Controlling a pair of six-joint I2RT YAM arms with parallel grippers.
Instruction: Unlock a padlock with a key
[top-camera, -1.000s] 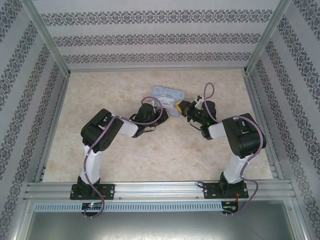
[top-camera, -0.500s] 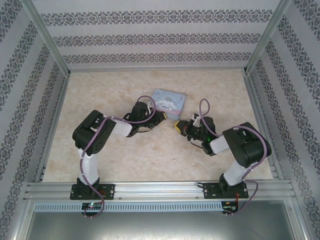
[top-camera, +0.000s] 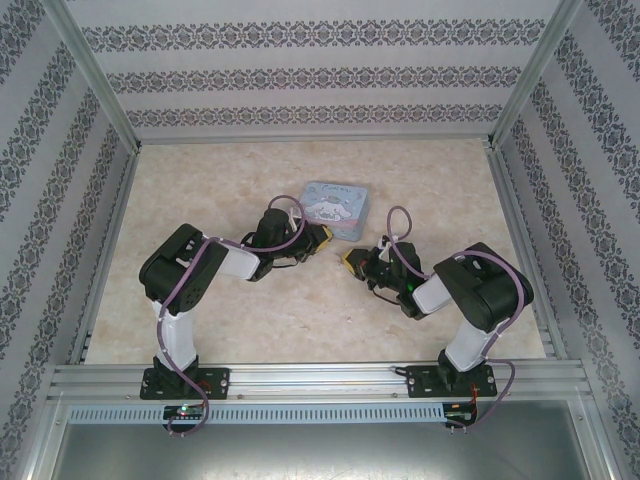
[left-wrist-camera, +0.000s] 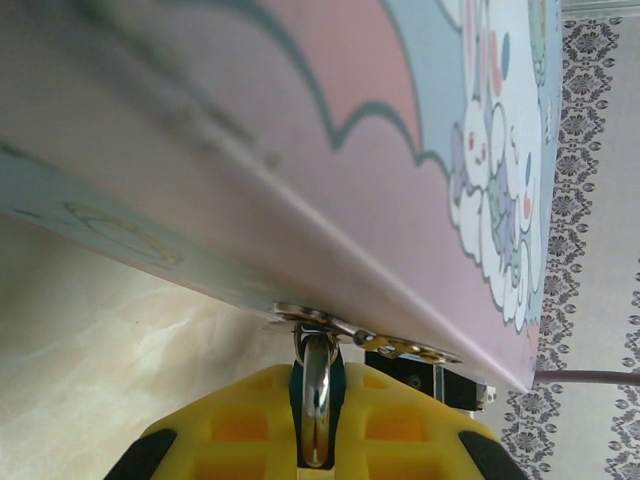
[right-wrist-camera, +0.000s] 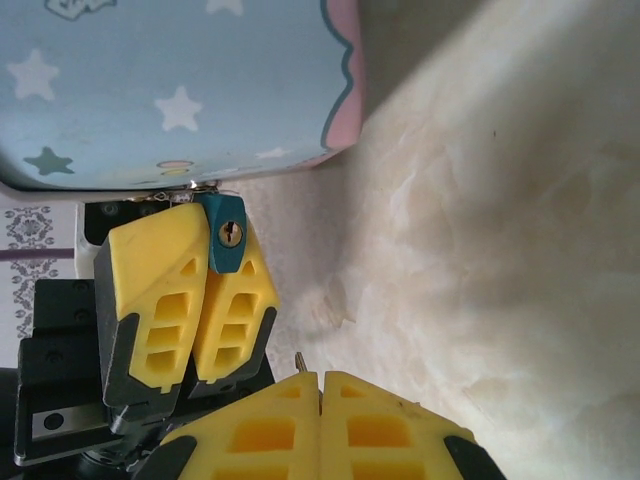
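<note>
Two, rt wrist: padlock (right-wrist-camera: 224, 250) keyhole, key (right-wrist-camera: 298, 358)

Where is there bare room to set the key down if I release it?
Bare table lies between the two arm bases, another patch left of the left arm, and a strip between the tin and the back wall. Crowded: the left gripper with the padlock and right gripper beside the tin.

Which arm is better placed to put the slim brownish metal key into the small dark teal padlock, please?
Right. The right gripper is shut on the key, tip poking toward the padlock; the left gripper clamps the padlock, keyhole facing the right gripper.
</note>
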